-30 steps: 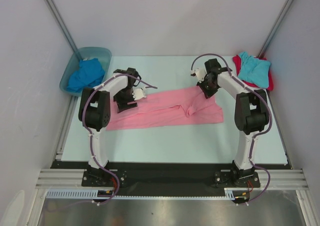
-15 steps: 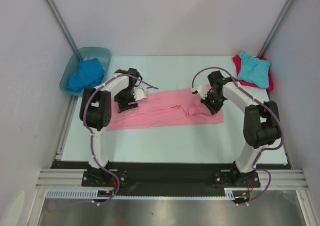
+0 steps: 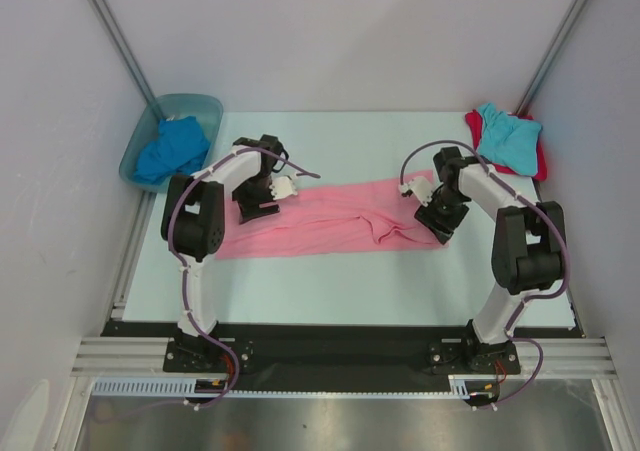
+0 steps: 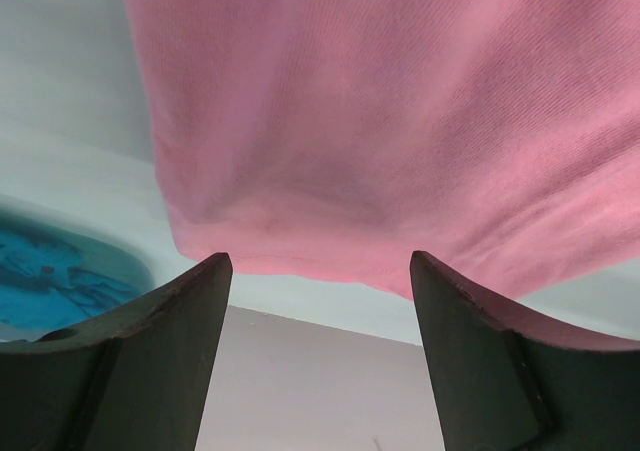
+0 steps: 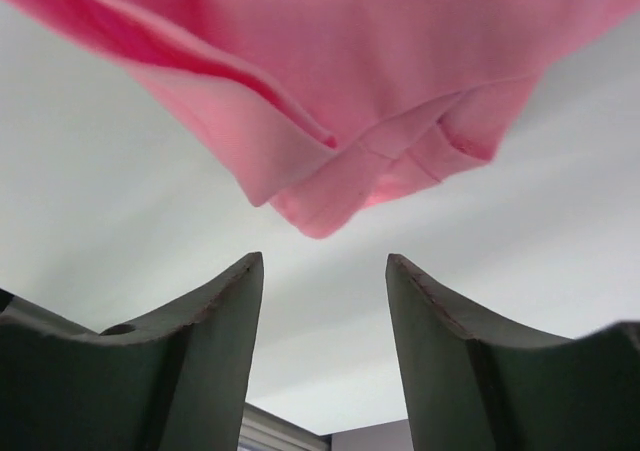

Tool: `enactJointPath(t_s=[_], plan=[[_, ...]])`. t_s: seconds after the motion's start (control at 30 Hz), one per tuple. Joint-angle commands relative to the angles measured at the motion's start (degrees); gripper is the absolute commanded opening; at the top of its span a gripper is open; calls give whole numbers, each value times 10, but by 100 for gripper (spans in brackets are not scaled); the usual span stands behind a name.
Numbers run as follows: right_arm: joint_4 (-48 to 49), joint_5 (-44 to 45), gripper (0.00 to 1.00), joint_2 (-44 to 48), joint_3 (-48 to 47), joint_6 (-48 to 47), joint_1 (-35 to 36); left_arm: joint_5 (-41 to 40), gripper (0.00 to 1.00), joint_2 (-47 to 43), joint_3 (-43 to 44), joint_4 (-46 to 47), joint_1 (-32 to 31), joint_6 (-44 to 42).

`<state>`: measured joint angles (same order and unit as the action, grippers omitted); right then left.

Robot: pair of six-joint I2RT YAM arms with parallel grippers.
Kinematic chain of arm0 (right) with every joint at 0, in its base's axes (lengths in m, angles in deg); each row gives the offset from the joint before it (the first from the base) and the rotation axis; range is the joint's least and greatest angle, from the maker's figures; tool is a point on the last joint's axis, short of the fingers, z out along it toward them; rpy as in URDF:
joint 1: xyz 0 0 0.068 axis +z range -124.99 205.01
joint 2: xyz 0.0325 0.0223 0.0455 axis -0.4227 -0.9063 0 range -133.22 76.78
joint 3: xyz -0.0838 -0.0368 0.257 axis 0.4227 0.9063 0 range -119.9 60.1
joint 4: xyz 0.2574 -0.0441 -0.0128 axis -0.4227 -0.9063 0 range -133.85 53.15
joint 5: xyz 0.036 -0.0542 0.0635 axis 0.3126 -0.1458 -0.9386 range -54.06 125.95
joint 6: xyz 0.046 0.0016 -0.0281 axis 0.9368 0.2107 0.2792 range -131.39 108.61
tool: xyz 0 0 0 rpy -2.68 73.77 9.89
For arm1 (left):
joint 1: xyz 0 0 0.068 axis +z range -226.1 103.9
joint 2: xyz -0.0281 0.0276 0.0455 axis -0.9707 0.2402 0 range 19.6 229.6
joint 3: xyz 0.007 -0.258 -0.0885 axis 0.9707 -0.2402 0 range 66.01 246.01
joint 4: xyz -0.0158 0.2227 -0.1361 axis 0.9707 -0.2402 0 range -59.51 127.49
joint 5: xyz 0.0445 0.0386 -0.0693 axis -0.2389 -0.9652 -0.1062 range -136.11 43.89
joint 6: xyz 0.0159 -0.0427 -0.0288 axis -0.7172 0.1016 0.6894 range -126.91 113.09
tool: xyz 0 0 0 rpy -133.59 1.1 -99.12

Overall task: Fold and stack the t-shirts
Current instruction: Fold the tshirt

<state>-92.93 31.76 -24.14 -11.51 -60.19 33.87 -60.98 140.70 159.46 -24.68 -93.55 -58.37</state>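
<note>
A pink t-shirt [image 3: 330,221] lies stretched in a long band across the middle of the table, with a bunched fold near its right end. My left gripper [image 3: 258,207] hovers open over its left part; in the left wrist view the left gripper [image 4: 320,259] holds nothing and the pink cloth [image 4: 400,121] lies beyond the tips. My right gripper [image 3: 441,221] stands open at the shirt's right end; in the right wrist view the right gripper [image 5: 323,261] is empty, with the pink corner [image 5: 330,196] just past its tips. A royal blue t-shirt [image 3: 172,149] sits crumpled in the tub. A turquoise t-shirt [image 3: 508,136] rests on a red t-shirt [image 3: 541,161] at the back right.
The blue-green translucent tub [image 3: 195,104] stands at the back left corner against the wall, also glimpsed as a tub edge [image 4: 60,276] in the left wrist view. Grey walls enclose the table on three sides. The arm bases sit at the near edge.
My right gripper has moved right and nearer, and has started to open. The left arm has barely moved.
</note>
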Motion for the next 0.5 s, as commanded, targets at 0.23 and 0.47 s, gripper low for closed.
enactJointPath(t_s=[0.23, 0.47], plan=[[58, -16, 30, -45, -120, 76, -19, -4, 78, -16, -6, -2, -7, 10], [112, -45, 0, -130, -175, 156, -13, -5, 78, -13, -3, -2, -14, 13]])
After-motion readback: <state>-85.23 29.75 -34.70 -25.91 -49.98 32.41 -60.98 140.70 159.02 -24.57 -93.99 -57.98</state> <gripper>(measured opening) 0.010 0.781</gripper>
